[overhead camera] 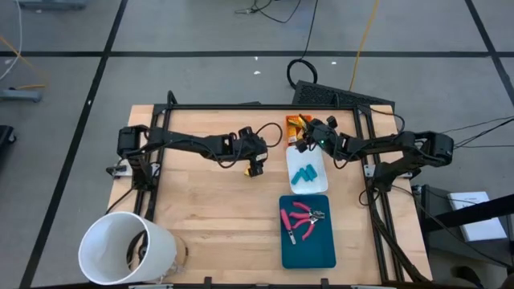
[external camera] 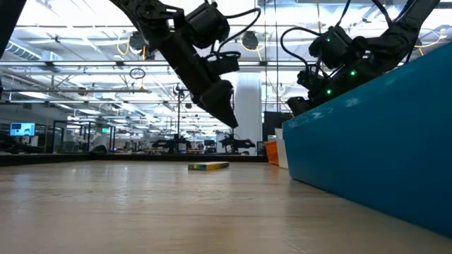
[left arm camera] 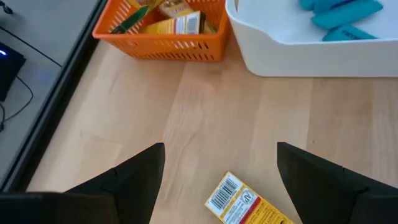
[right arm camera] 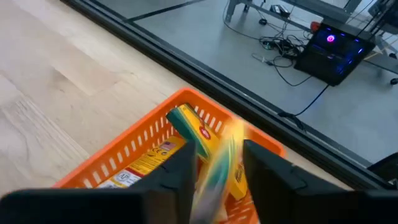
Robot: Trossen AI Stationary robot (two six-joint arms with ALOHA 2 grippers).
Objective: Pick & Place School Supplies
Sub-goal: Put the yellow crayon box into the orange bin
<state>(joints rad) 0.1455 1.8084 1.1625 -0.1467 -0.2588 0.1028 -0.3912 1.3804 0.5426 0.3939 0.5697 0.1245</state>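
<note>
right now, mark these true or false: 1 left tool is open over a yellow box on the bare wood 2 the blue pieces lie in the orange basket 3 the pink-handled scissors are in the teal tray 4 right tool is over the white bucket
1. True: the left tool is open above the yellow box on the table.
2. False: the blue pieces lie in the white tray; the orange basket holds yellow boxes.
3. True: the scissors are in the teal tray.
4. False: the right tool is over the orange basket; the white bucket stands at the opposite corner.
</note>
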